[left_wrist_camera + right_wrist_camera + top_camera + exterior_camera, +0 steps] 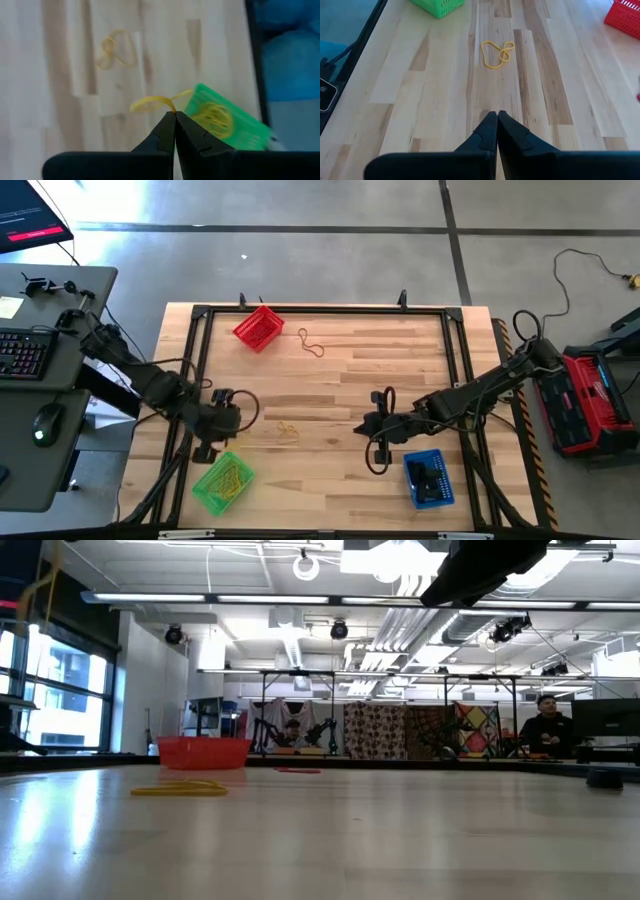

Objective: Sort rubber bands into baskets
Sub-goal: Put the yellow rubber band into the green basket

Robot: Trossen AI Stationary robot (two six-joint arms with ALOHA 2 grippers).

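Your left pincer (175, 114) pinches a yellow rubber band (150, 103) above the green basket (222, 481) at seven o'clock on the surface (400, 370) — another yellow band (497, 53) lies mid-surface; your right pincer (497, 113) is closed, empty, beside the blue basket (428, 479).

A: Robot's look?
B: Two dark arms, jointed segments, black cables looping off both. Left gripper (175, 116): two black fingers tapering to thin wedge tips, off a wide black crossbar.
A: Right gripper (497, 115)?
B: Same build, matte black, stepped notch approx. midway down each finger.
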